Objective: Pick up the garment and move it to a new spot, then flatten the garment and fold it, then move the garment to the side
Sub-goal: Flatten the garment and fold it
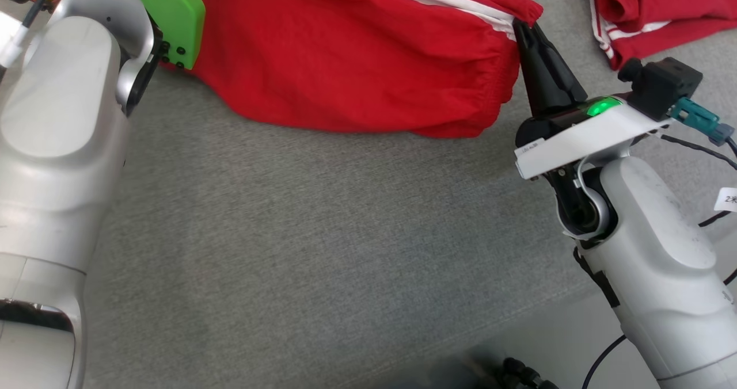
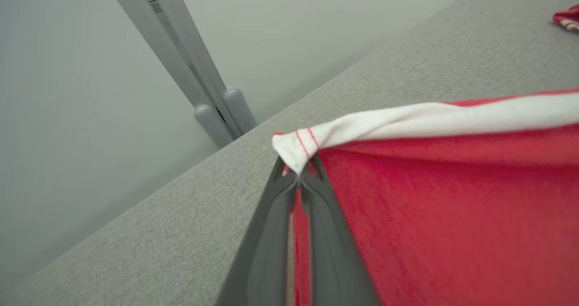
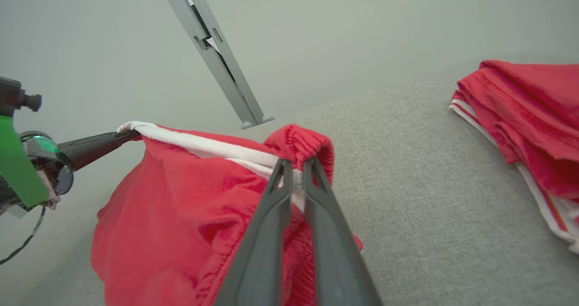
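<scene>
Holding the garment [image 1: 345, 49] stretched over the grey counter [image 1: 288, 233], I've got the left claw [image 2: 298, 179] and the right claw [image 1: 523, 27] each clenched on a striped corner. Pickup looks done (relocating, I'd guess). Flattening, folding and moving aside are left.
</scene>
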Controlling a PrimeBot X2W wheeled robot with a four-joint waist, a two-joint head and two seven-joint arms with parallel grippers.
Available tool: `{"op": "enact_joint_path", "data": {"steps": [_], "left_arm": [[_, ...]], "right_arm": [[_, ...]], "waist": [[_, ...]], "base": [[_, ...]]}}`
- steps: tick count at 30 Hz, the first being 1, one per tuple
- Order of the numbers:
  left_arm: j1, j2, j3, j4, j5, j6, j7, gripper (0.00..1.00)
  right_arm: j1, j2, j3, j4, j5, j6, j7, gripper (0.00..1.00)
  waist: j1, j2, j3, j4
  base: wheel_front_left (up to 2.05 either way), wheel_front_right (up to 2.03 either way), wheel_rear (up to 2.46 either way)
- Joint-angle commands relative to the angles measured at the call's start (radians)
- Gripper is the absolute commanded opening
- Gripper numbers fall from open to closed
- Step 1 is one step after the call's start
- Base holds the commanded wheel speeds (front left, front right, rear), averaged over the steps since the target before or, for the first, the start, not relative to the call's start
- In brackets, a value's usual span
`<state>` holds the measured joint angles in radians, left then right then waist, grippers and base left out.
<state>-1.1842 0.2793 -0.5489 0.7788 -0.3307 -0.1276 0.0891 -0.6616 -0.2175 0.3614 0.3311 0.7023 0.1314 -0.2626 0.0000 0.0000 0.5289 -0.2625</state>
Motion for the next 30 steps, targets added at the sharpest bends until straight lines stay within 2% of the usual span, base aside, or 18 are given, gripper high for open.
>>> {"op": "enact_joint_path", "data": {"steps": [1, 2, 3, 4, 5, 6, 7, 13, 19, 25, 30], "left_arm": [[-0.023, 0.003, -0.012, 0.028, 0.006, -0.004, -0.013, 0.0], [-0.038, 0.0, -0.024, 0.054, 0.002, -0.004, -0.023, 0.0], [-0.049, -0.002, -0.029, 0.07, -0.003, -0.004, -0.037, 0.0], [-0.068, -0.003, -0.035, 0.084, 0.001, -0.004, -0.071, 0.0], [-0.076, -0.006, -0.037, 0.096, 0.004, -0.004, -0.098, 0.16], [-0.077, -0.012, -0.039, 0.117, 0.003, -0.004, -0.124, 0.77], [-0.076, -0.019, -0.046, 0.133, -0.001, -0.004, -0.137, 1.0], [-0.098, -0.038, -0.092, 0.203, -0.032, -0.003, -0.204, 1.0], [-0.086, -0.021, -0.123, 0.241, -0.092, -0.003, -0.235, 1.0], [-0.041, 0.008, -0.165, 0.261, -0.163, -0.004, -0.204, 1.0], [-0.008, 0.036, -0.207, 0.262, -0.257, -0.004, -0.098, 1.0]], "right_arm": [[-0.016, 0.012, 0.0, 0.011, -0.004, -0.002, -0.002, 0.0], [-0.025, 0.018, 0.002, 0.017, -0.007, -0.002, -0.002, 0.2], [-0.03, 0.02, 0.0, 0.02, -0.011, -0.002, -0.002, 0.48], [-0.031, 0.024, -0.003, 0.023, -0.015, -0.002, -0.002, 1.0], [-0.03, 0.026, -0.005, 0.025, -0.016, -0.002, -0.002, 1.0], [-0.026, 0.025, -0.01, 0.024, -0.026, -0.002, -0.002, 1.0], [-0.021, 0.025, -0.015, 0.017, -0.033, -0.002, -0.002, 1.0], [0.066, -0.003, -0.049, -0.068, -0.09, -0.002, -0.002, 1.0], [0.207, -0.033, -0.113, -0.211, -0.15, -0.002, -0.002, 1.0], [0.33, -0.015, -0.152, -0.306, -0.176, -0.002, -0.002, 1.0], [0.369, -0.002, -0.155, -0.323, -0.197, -0.002, -0.002, 1.0]], "waist": [[0.0, 0.0, 0.056, -0.056], [0.0, 0.0, 0.057, -0.058], [0.0, 0.0, 0.058, -0.058], [0.0, 0.0, 0.057, -0.057], [0.0, 0.0, 0.056, -0.056], [0.0, 0.0, 0.052, -0.053], [0.0, 0.0, 0.048, -0.051], [0.0, 0.0, 0.003, -0.031], [0.0, 0.0, -0.044, -0.017], [0.0, 0.0, -0.061, -0.026], [0.0, 0.0, -0.056, -0.044]], "base": [[0.0, 0.0, 0.0], [0.0, 0.0, 0.0], [0.0, 0.0, 0.0], [0.0, 0.0, 0.0], [0.0, 0.0, 0.0], [0.0, 0.0, 0.0], [0.0, 0.0, 0.0], [0.0, 0.0, 0.0], [0.0, 0.0, 0.0], [0.0, 0.0, 0.0], [0.0, 0.0, 0.0]]}}
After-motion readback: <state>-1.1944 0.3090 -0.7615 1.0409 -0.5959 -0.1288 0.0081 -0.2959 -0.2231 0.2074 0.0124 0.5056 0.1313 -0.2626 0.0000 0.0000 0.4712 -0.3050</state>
